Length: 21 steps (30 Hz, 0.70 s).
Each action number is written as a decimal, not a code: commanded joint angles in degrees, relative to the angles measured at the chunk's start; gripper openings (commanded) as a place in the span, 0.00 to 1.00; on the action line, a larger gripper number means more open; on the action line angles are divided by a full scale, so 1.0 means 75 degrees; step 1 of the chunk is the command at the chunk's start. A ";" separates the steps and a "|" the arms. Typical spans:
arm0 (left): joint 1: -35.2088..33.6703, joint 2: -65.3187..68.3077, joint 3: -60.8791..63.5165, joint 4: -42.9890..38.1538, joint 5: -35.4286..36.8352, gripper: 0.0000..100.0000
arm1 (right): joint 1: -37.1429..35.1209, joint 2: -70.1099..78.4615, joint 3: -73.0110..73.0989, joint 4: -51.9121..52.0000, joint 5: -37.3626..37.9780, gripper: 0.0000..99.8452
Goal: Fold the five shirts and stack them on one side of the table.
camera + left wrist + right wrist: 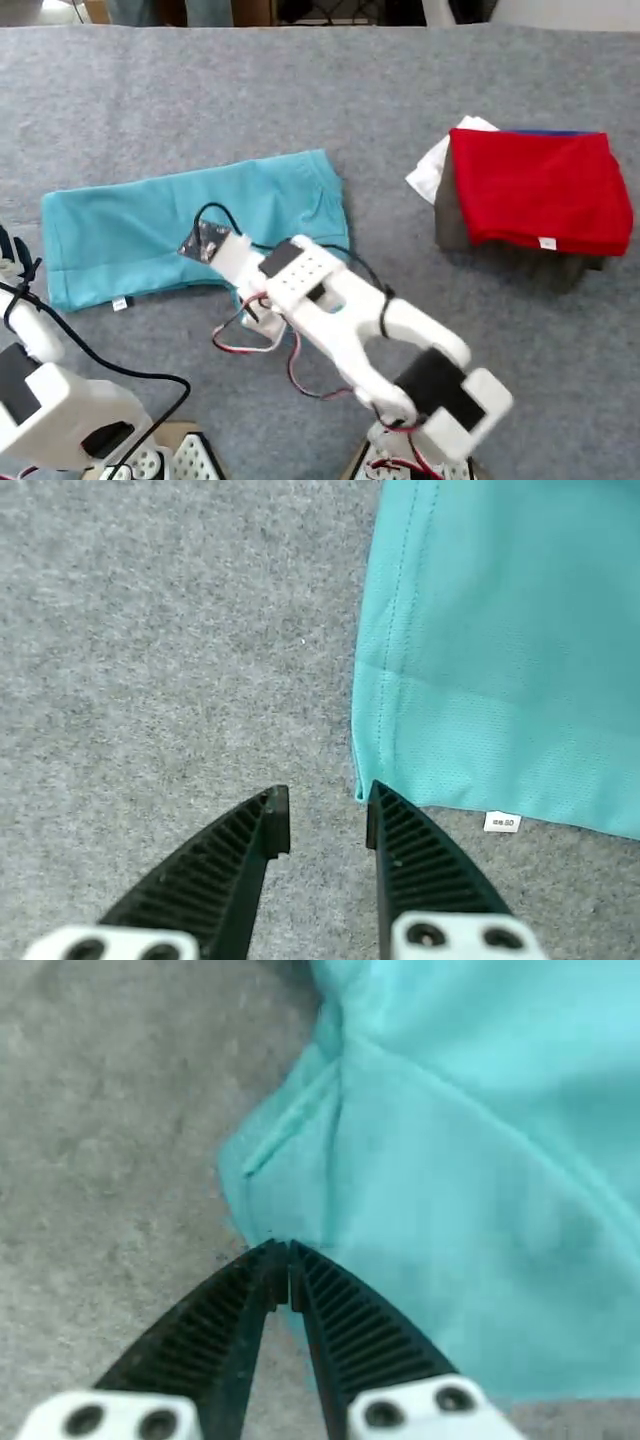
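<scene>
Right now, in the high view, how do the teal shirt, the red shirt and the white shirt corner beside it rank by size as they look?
1. teal shirt, spread flat, clearly largest
2. red shirt, folded
3. white shirt corner, smallest; the rest is hidden

Noted: left arm point(48, 402) and right arm point(345, 315) were white moulded plastic with black servo blocks; black, red and white cables point(293, 375) ran loose; jaws black, ribbed
</scene>
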 commanded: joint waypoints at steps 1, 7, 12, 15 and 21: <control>-0.0053 -0.0047 -0.0147 0.0000 -0.0023 0.15 | 0.0527 -0.1037 -0.0111 0.0141 0.0328 0.01; 0.0053 -0.0035 -0.0205 0.0000 -0.0023 0.15 | 0.1606 -0.1073 -0.0369 0.0105 0.0633 0.02; 0.0850 -0.0035 -0.0791 -0.0070 0.1137 0.15 | 0.2544 -0.0779 -0.0897 -0.0270 0.0645 0.02; 0.1506 -0.0012 -0.1026 -0.1020 0.2063 0.15 | 0.3024 -0.0510 -0.2221 -0.0598 0.0645 0.02; 0.2198 0.0809 -0.1049 -0.3083 0.3341 0.10 | 0.3177 0.1612 -0.5128 -0.0750 0.0598 0.02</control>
